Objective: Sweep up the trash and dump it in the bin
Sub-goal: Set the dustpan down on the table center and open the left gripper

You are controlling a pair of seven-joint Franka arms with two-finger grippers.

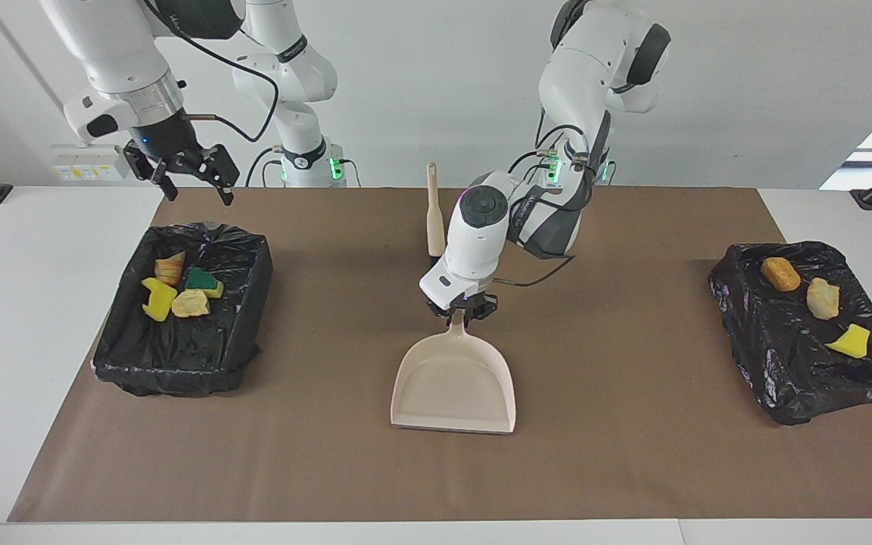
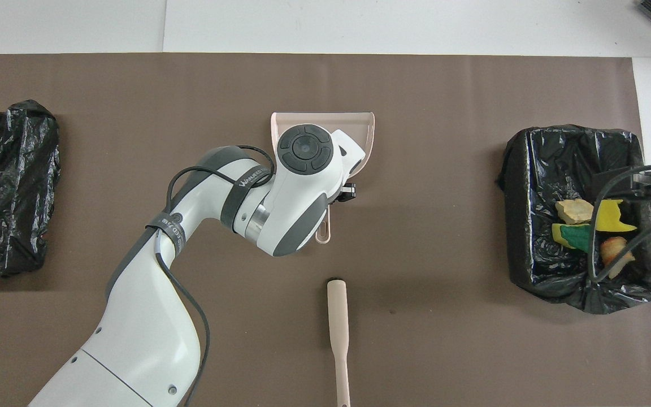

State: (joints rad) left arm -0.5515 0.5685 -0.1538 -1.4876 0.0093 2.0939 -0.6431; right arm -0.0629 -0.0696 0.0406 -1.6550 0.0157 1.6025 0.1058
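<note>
Left gripper [image 1: 460, 312]: clamped on the dustpan's handle, jaws pinching it from both sides, right over the middle of the brown mat.
Dustpan [image 1: 454, 382]: pale pink, held just above the mat, open lip pointing away from the robots, handle pointing back toward them.
Left arm: reaches in from its own end of the table, and in the overhead view its wrist hides much of the dustpan [image 2: 363, 131].
Right gripper [image 1: 182, 168]: up in the air, jaws spread wide with nothing in them, hanging over the bin; this arm waits.
Bin [image 1: 127, 299]: a tray lined with a black bag, toward the right arm's end of the table from the dustpan, well apart from it.
Trash in the bin [image 1: 179, 291]: four pieces clustered together, a yellow sponge chunk, a green-backed sponge and two tan bread bits, all at the half of the bin nearer the robots.
Second black bag [image 1: 792, 356]: toward the left arm's end from the dustpan, well apart.
Trash on that bag [image 1: 822, 297]: an orange bread bit, a pale bread bit and a yellow sponge chunk, spaced apart in a row.
Brush [image 1: 434, 216]: beige handle, lying on the mat nearer to the robots than the dustpan, its bristle end hidden by the left wrist in the facing view.
Brown mat [image 1: 633, 454]: covers the table under everything.
</note>
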